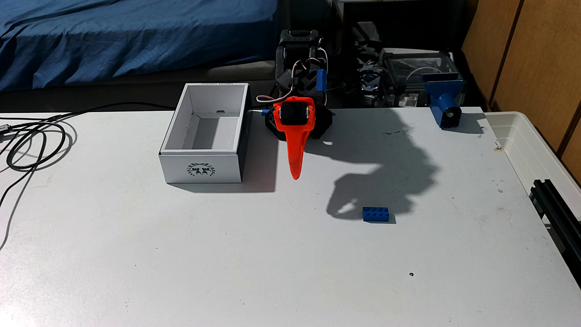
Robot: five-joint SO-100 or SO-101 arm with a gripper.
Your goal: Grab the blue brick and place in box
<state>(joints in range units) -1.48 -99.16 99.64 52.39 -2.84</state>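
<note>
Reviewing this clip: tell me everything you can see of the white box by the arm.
The box is a white rectangular open-topped one that looks like cardboard, with low walls. A dark wreath-like emblem is printed on the short wall facing the camera, and faint lettering runs along the far rim. Nothing can be seen inside it. It sits flat on the white table, left of the orange tool in the fixed view, apart from it. It casts a shadow to its right.

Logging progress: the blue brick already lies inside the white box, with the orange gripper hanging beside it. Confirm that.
Not quite. In the fixed view the blue brick lies on the white table, outside the white box. The orange gripper does hang beside the box.
</note>
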